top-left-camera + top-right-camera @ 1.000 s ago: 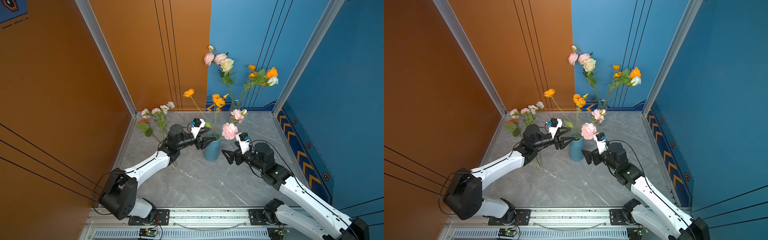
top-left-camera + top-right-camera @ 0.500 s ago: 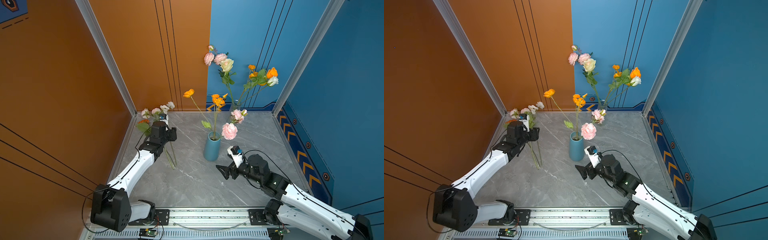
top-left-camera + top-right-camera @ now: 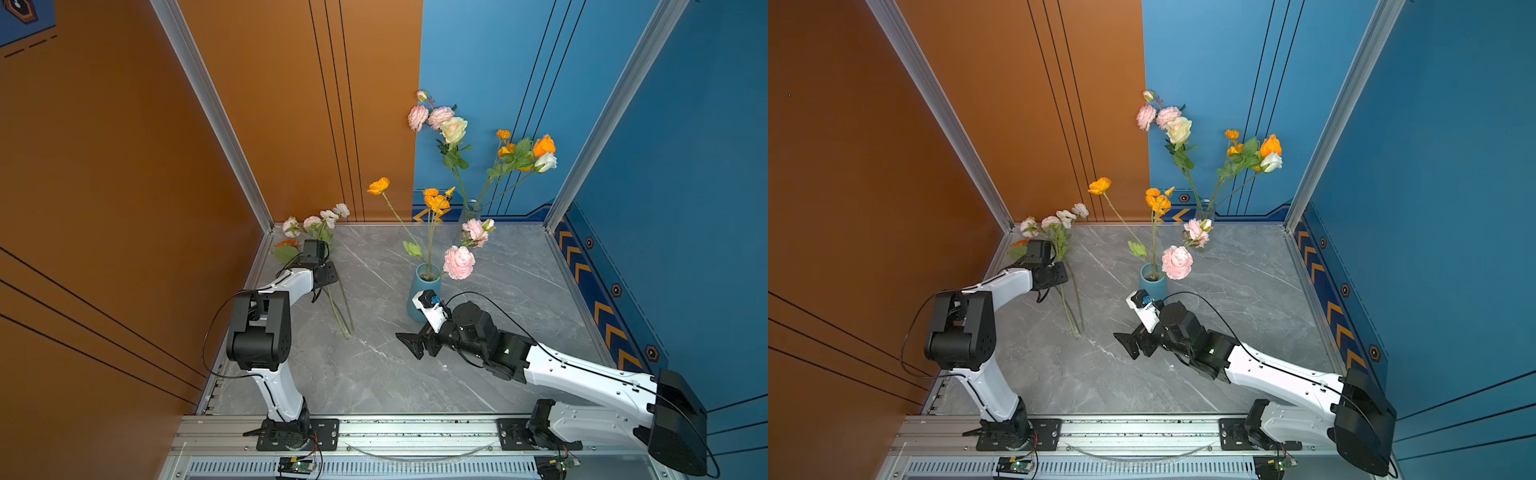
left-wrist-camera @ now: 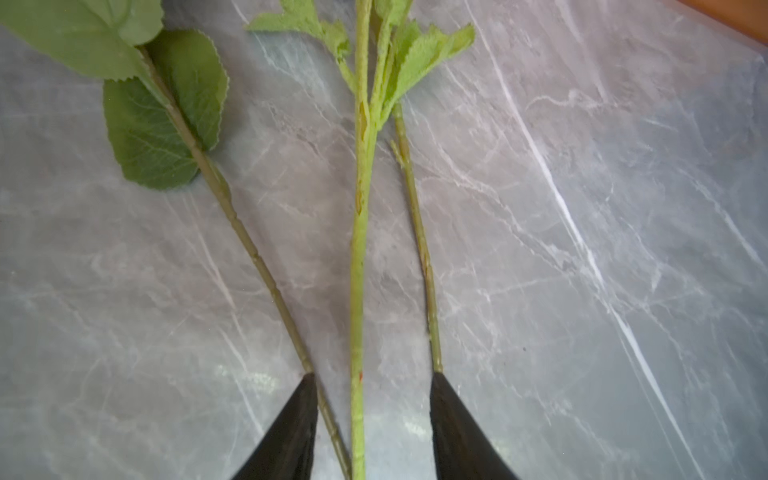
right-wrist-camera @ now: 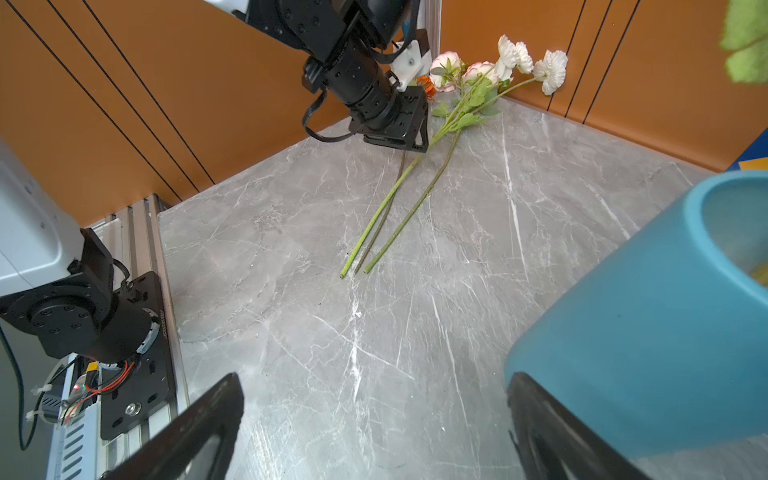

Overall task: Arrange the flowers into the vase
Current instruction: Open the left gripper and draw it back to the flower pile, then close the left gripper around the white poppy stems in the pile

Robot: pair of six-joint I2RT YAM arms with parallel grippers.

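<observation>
The worktop (image 3: 498, 291) is grey marble with white veins. The vase (image 3: 426, 286) is teal blue. The flowers (image 5: 465, 118) lying flat have pink, white and orange blooms on green stems. Thin dark lines stripe the orange wall (image 3: 124, 166) and the blue wall (image 3: 685, 166).

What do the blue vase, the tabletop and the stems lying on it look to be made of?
Blue vase: likely matte-glazed ceramic, maybe plastic; smooth, opaque, even colour.
Tabletop: grey marble-look stone or laminate; white veins, faint glossy reflections.
Stems: probably moulded plastic; uniform green, waxy surface, with fabric-like veined leaves.
</observation>
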